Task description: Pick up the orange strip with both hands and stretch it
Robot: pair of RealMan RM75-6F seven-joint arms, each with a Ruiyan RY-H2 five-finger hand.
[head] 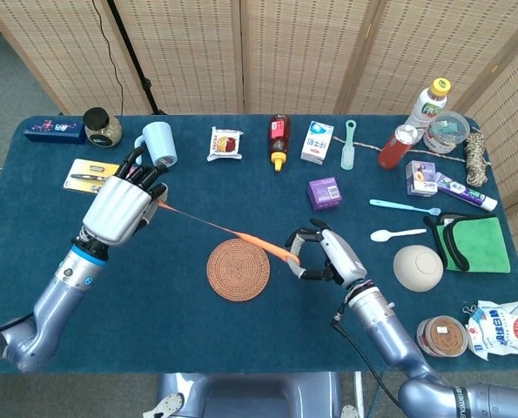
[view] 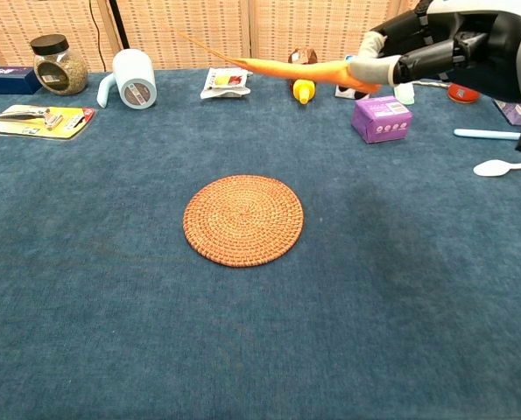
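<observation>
Strip, orange and rubbery (head: pixel 232 232), hung clear of the blue tablecloth (head: pixel 154 287), drawn out between both hands. Ran on a long diagonal in the head view, from centre-left of the frame down to just right of centre. Thinned to a mere thread toward the upper-left end; stayed thick and bright at the lower-right end. Passed above the upper edge of the round woven rattan coaster (head: pixel 238 271) without touching it, judging by the chest view, where the coaster lay bare and the strip crossed high near the top of the frame.

Left hand (head: pixel 119 207), silver-backed with black fingers, closed on the thin end, back of the hand toward the camera, so the exact pinch could not be made out. Right hand (head: pixel 328 257) clamped on the thick end between thumb and fingers; confirmed in the chest view, upper right, grey fingertips pressed on the orange.

Neither hand nearer than the other: one at each end of the long axis. Any further stretch would have to go along that same diagonal, hands pulling directly apart. Looked close to fully extended already, and liable to slip out at the thin end.
</observation>
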